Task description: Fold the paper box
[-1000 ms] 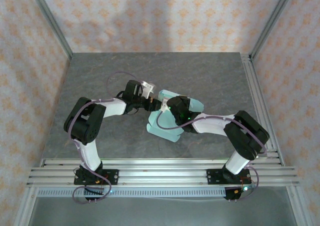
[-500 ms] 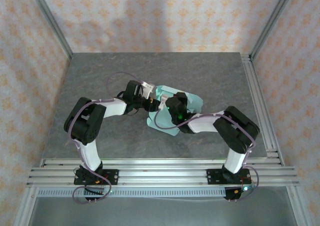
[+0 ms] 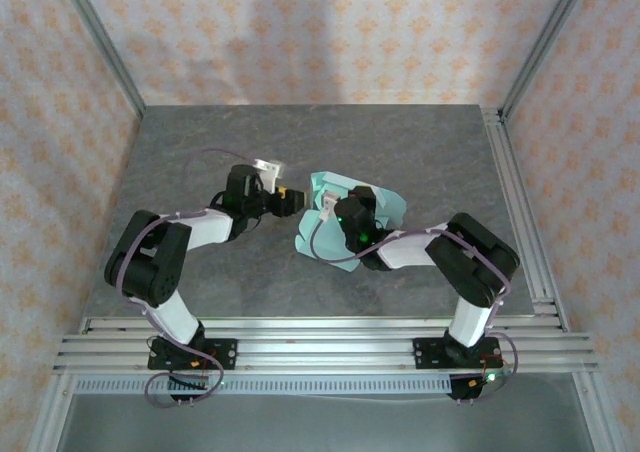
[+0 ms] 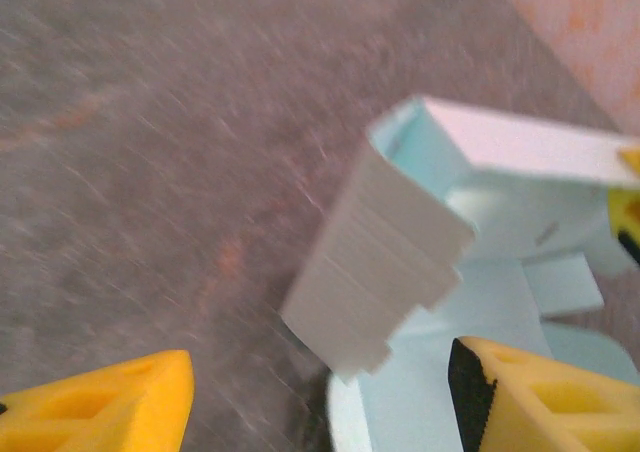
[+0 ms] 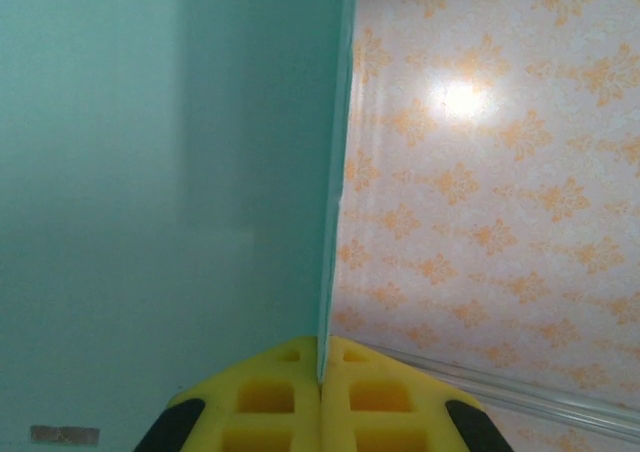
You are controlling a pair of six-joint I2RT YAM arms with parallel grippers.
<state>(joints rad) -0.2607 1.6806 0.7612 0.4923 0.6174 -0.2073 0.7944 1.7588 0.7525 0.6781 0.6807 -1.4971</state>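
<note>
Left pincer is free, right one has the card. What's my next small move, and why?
Probably ease the left pincer forward onto the raised flap of the paper box. Its jaws stand open, apart from the card, with that flap just ahead, while the right pincer is shut on a panel edge and can brace the box.
</note>
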